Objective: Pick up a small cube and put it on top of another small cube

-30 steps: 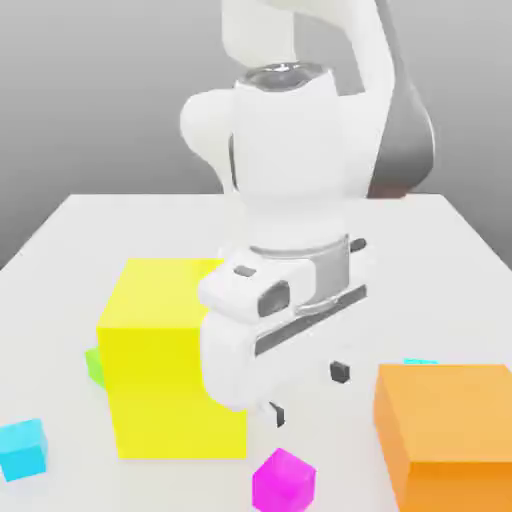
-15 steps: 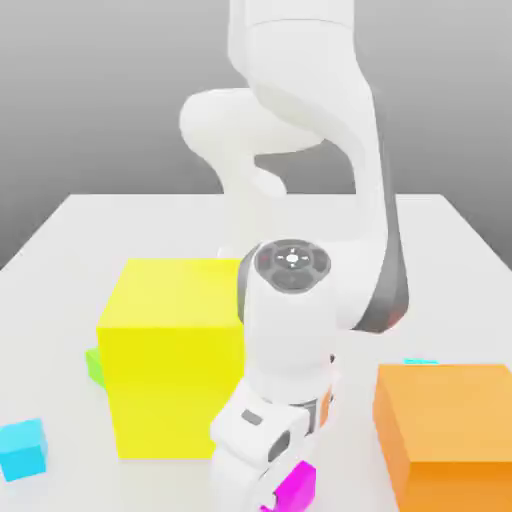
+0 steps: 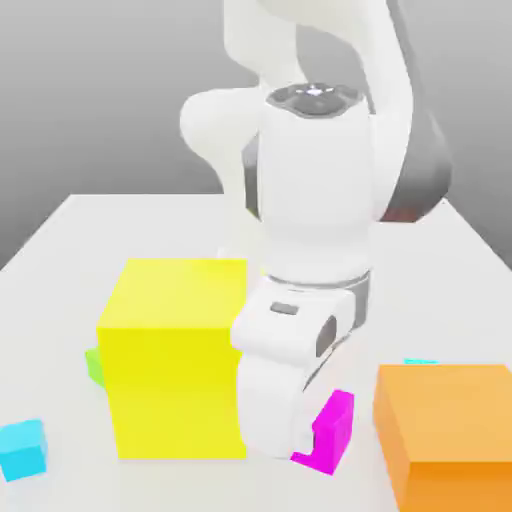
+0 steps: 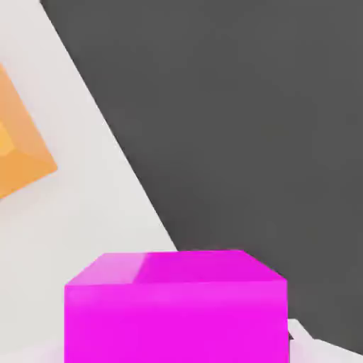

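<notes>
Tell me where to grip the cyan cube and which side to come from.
Grip the cyan cube across two opposite vertical faces, coming straight down from above. It sits flat on the table with its top bare, and it looks small enough to fit between the fingers. The sides away from the yellow cube look freest. The gripper is now shut on the magenta cube, so that must be set down first.

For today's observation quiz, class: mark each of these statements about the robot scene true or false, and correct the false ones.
1. The hand is shut on the magenta cube. True.
2. The magenta cube rests on the yellow cube. False: it is held beside it, between the yellow and orange cubes.
3. A cyan cube lies at the exterior view's left. True.
4. The orange cube is stacked on the yellow cube. False: both stand apart on the table.
</notes>
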`<state>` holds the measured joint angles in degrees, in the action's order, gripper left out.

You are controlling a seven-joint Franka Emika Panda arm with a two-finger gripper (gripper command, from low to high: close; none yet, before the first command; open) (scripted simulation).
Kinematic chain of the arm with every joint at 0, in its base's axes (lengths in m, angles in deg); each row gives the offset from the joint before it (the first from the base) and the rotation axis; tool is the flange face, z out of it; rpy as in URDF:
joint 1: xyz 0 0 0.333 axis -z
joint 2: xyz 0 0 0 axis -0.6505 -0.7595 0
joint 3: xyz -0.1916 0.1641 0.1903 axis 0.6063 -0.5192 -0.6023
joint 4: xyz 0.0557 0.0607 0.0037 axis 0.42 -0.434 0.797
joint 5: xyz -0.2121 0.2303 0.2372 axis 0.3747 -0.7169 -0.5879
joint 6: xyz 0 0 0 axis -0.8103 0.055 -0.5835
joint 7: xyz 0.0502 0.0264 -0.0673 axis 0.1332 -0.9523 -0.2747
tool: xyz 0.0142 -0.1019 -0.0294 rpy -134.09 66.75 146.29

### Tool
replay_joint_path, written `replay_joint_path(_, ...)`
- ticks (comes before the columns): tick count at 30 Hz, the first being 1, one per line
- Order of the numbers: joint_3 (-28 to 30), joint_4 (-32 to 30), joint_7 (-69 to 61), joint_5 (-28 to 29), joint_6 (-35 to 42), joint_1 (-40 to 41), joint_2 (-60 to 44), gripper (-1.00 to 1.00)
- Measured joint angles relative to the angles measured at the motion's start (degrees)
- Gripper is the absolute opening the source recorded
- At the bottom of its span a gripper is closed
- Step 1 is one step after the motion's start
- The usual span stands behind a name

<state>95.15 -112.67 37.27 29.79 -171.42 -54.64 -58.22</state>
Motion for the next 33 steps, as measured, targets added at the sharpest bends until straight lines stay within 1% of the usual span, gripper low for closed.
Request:
replay_joint_path(1,0.3,0.6,-0.6,1.1,0.8,0.4,1.2,-1.0)
replay_joint_path(3,1.9,-1.1,-2.1,4.0,1.2,3.9,3.8,-1.0)
replay_joint_path(7,5.1,-7.4,-5.5,10.7,0.9,11.9,9.5,-1.0)
replay_joint_path(12,10.0,-15.8,-9.5,19.4,0.4,19.4,16.7,-1.0)
replay_joint_path(15,13.5,-21.7,-11.9,21.7,-1.2,23.4,19.1,-1.0)
replay_joint_path(19,18.5,-30.0,-15.2,23.1,-3.9,28.1,21.3,-1.0)
replay_joint_path(20,19.7,-32.0,-16.1,23.1,-4.7,28.9,21.6,-1.0)
replay_joint_path(22,21.7,-34.8,-17.3,21.1,-6.9,28.8,20.3,-1.0)
replay_joint_path(25,23.4,-35.6,-20.2,16.7,-12.0,26.7,15.2,-1.0)
replay_joint_path(27,24.2,-35.7,-23.3,12.2,-15.8,24.9,11.1,-1.0)
replay_joint_path(29,24.0,-35.7,-28.0,5.4,-19.8,22.7,6.7,-1.0)
replay_joint_path(30,22.6,-35.7,-31.1,0.9,-21.6,22.8,4.4,1.0)
replay_joint_path(33,22.6,-35.7,-31.1,0.9,-21.6,22.1,4.4,1.0)
